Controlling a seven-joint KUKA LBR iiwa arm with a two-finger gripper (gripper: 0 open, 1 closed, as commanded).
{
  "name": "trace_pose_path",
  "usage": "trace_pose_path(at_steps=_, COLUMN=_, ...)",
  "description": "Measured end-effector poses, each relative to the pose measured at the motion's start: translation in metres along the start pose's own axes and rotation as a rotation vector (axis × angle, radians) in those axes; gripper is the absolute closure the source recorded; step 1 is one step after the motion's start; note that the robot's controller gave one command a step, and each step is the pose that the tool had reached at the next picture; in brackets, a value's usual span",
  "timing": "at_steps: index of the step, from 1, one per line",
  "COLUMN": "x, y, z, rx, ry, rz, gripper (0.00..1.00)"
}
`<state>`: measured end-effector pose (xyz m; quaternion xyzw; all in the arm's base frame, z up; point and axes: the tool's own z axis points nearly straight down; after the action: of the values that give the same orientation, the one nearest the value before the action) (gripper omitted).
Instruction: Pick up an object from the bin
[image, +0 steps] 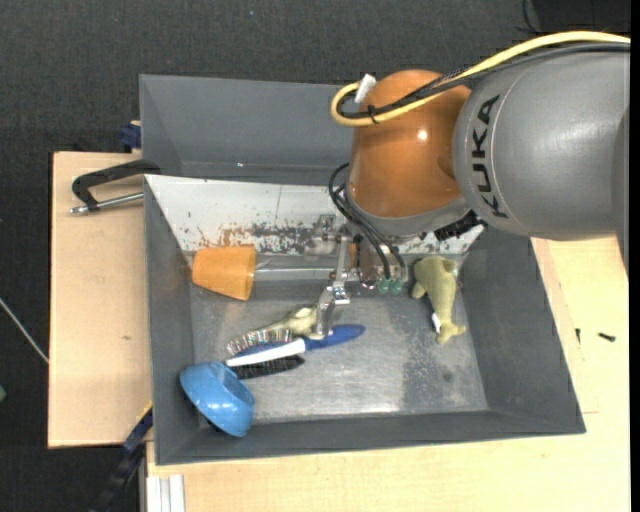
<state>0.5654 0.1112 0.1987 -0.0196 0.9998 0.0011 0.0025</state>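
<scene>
Though partly covered, seemingly blue-handled brush (292, 347).

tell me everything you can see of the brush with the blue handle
The brush lies flat on the floor of the bin, toward the front and left of middle. It lies slantwise, its blue handle pointing right and its black bristle head left. A white strip runs along its back, and it looks like plastic. A pale crumpled thing lies against its rear side. The blue bowl sits close by its head; contact is unclear. The gripper is just behind the handle.
</scene>
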Motion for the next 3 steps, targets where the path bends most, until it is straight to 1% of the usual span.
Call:
trace_pose_path(at_steps=1, x=0.0, y=0.013, z=0.125, rx=0.001, ry=0.002, rz=-0.228, gripper=0.0)
trace_pose_path(at_steps=2, x=-0.004, y=0.013, z=0.122, rx=-0.002, ry=-0.015, rz=-0.225, gripper=1.0)
trace_pose_path(at_steps=3, x=0.016, y=0.013, z=-0.004, rx=0.0, ry=-0.006, rz=-0.238, gripper=1.0)
